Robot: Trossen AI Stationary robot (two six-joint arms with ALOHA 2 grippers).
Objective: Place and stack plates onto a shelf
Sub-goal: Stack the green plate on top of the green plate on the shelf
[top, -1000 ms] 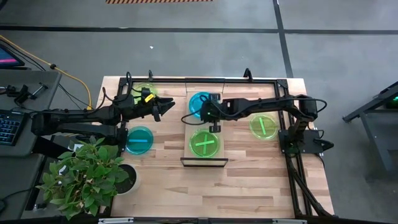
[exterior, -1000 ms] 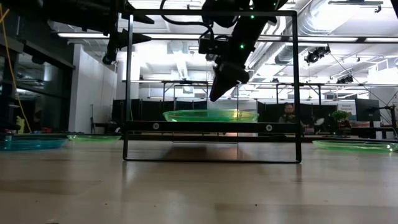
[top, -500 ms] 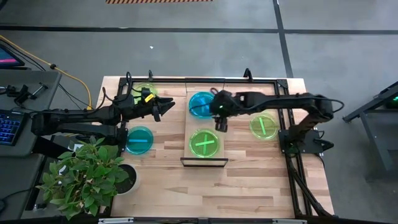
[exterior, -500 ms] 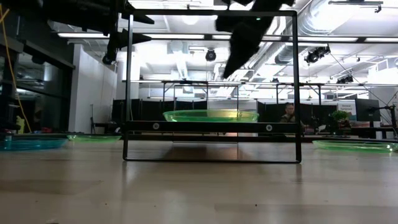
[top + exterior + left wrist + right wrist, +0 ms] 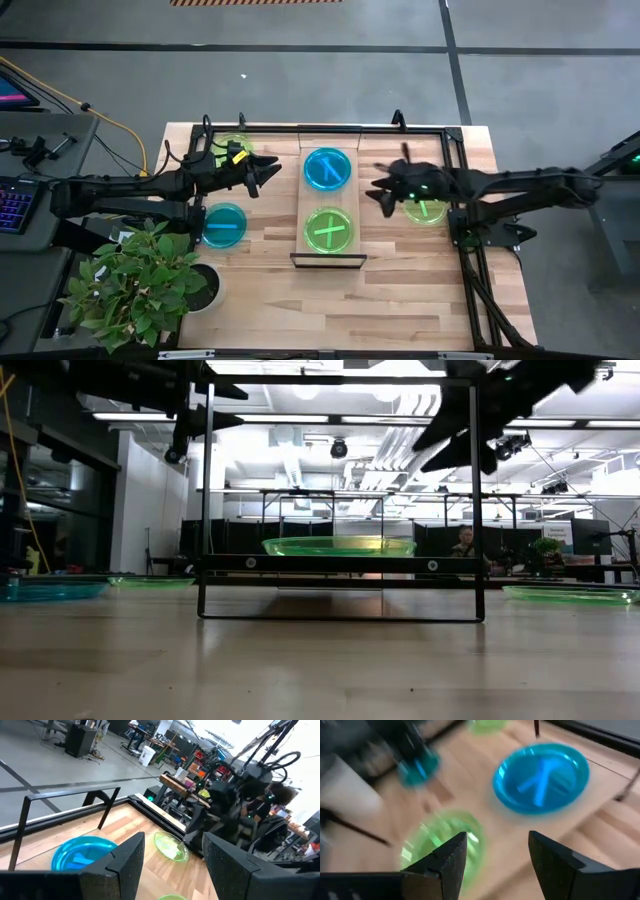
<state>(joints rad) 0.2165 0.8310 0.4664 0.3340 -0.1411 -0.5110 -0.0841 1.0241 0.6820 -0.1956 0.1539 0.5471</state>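
The shelf [image 5: 328, 200] stands in the middle of the table. A blue plate [image 5: 327, 169] lies on its far half and a green plate [image 5: 330, 230] on its near half; the green one also shows in the low view [image 5: 338, 546]. My right gripper [image 5: 378, 190] is open and empty, in the air just right of the shelf, beside a green plate [image 5: 426, 207] on the table. My left gripper [image 5: 270, 172] is open and empty, in the air left of the shelf. In the right wrist view the blue plate [image 5: 540, 777] and green plate [image 5: 445, 842] lie beyond the fingers.
A green plate [image 5: 235, 148] lies at the table's far left and a blue plate [image 5: 224, 224] at its left. A potted plant [image 5: 140, 285] stands at the near left corner. A black frame [image 5: 455, 135] runs along the table's far and right edges.
My right gripper has drawn back from the blue plate over the shelf, going up and toward the table's right edge. The blue plate stays lying on the shelf's far half. My left arm has kept still.
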